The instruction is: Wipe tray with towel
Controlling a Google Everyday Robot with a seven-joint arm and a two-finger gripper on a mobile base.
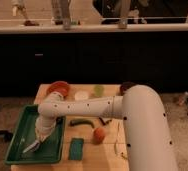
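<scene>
camera view gives you the whole table from above, so start at your far left: the large rectangular dark-green plastic tray with a raised rim [18,142] lies at the left edge of the light wooden table [107,160], its long side running away from you. inside the tray, in the right half and toward the near end, you have the gripper [34,145] pointing down and to the left, its tip low over the tray floor. a small pale grey-blue soft towel [43,131] sticks out from the tip of the gripper, just above the tray; you cannot tell whether the fingers are clenched on it or slack, because they merge with the cloth. the white perforated arm [87,106] runs from there to the right across the table to the big white shoulder housing. behind the tray's far right corner stands a red-orange round bowl [59,88]. just right of the tray, near the table's front edge, lies a teal-green rectangular sponge [76,148], apart from the tray rim. further right you see a white round lid-like disc [81,94], a pale green small cup [98,90], a dark green long vegetable [81,122] under the arm, and an orange round fruit [99,135].
</scene>
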